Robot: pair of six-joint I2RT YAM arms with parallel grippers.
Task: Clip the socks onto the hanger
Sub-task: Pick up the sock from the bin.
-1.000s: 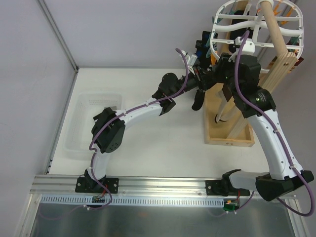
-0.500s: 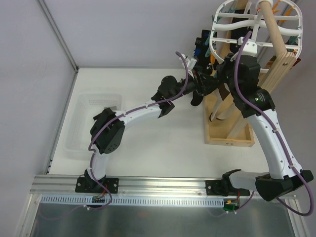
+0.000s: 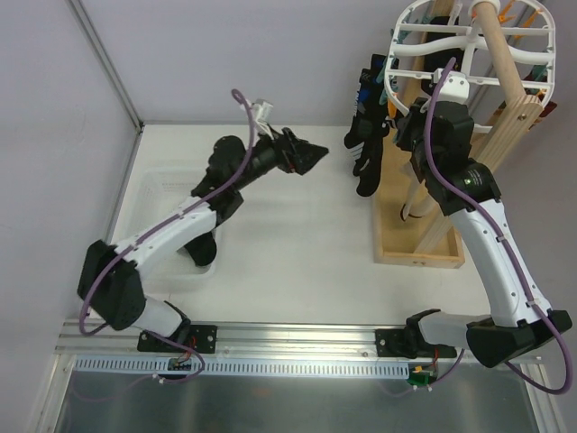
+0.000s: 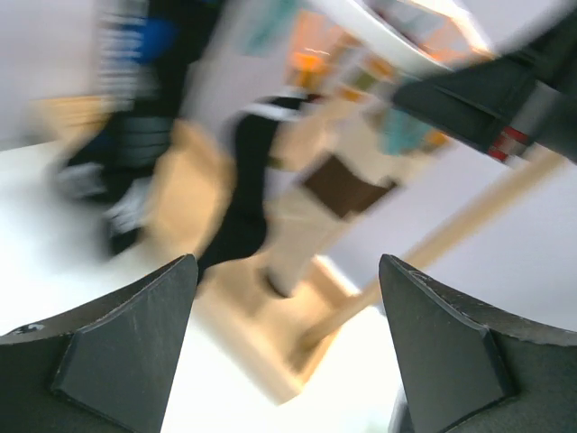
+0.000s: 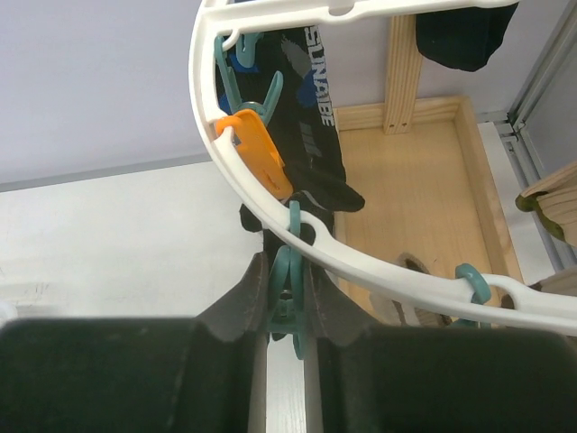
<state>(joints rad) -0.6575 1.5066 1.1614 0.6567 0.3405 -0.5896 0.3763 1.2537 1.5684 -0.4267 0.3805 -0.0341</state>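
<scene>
The white oval hanger (image 3: 424, 41) hangs at the top right on a wooden stand. Black socks (image 3: 365, 149) dangle from pegs at its left rim. My right gripper (image 3: 399, 124) is up at that rim. In the right wrist view it (image 5: 288, 293) is shut on a teal peg (image 5: 290, 271) under the hanger's rim (image 5: 397, 266). A black sock with white lettering (image 5: 311, 117) and an orange peg (image 5: 257, 153) hang just beyond. My left gripper (image 3: 317, 155) is well left of the socks, open and holding nothing (image 4: 287, 266); its view is blurred.
The wooden pole stand (image 3: 505, 77) has a box base (image 3: 406, 248) over which a pale sock-like thing (image 3: 403, 215) hangs. A translucent mesh basket (image 3: 153, 216) sits at the left, partly under my left arm. A metal post (image 3: 104, 59) borders the far left.
My left gripper has opened, let go of the black sock at the hanger and swung back left. The sock now hangs freely. The right gripper has closed on the teal peg.
</scene>
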